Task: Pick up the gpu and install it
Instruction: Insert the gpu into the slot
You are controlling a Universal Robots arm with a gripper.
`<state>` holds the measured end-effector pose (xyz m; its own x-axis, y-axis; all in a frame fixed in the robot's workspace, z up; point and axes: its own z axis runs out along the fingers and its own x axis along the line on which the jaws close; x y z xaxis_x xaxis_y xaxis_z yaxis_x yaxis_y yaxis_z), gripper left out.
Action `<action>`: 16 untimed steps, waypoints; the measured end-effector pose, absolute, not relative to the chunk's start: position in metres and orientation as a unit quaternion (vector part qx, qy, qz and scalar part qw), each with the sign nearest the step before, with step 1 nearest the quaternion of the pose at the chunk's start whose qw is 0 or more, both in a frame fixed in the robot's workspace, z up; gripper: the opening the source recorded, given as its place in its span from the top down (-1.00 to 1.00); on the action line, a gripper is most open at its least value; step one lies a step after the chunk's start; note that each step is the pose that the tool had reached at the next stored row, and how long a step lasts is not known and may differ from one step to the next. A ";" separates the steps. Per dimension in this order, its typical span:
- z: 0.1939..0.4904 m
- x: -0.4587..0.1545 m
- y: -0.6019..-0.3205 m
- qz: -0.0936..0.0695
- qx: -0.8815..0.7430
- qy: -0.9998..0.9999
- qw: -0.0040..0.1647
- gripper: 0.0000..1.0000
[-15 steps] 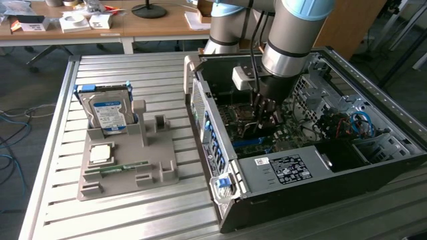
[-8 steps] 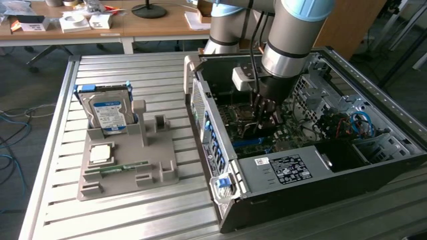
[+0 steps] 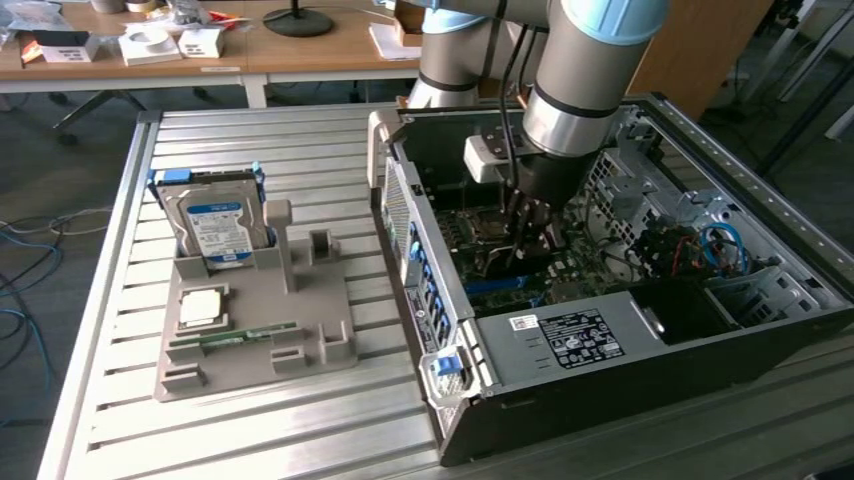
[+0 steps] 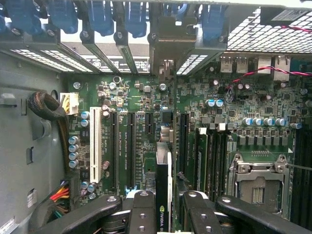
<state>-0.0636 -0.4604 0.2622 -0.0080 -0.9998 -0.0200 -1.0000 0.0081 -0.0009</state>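
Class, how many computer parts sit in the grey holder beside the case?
3: hard drive upright at the far end, silvery square chip in the middle, RAM stick lying nearest the camera.

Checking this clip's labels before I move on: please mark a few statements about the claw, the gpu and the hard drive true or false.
1. The claw is inside the open computer case. True.
2. The gpu sits edge-on between the claw's fingers. True.
3. The hard drive lies flat inside the case. False: it stands upright in the grey holder, outside the case.
4. The gpu lies on the grey holder. False: the claw grips it inside the case, facing the motherboard.
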 end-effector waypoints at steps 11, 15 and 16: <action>0.259 -0.064 -0.460 0.007 -0.704 0.710 0.008 0.47; 0.258 -0.064 -0.460 0.007 -0.704 0.710 0.007 0.47; 0.258 -0.064 -0.460 0.007 -0.704 0.710 0.007 0.47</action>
<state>-0.0636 -0.4605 0.2581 -0.0080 -0.9998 -0.0200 -1.0000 0.0080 -0.0009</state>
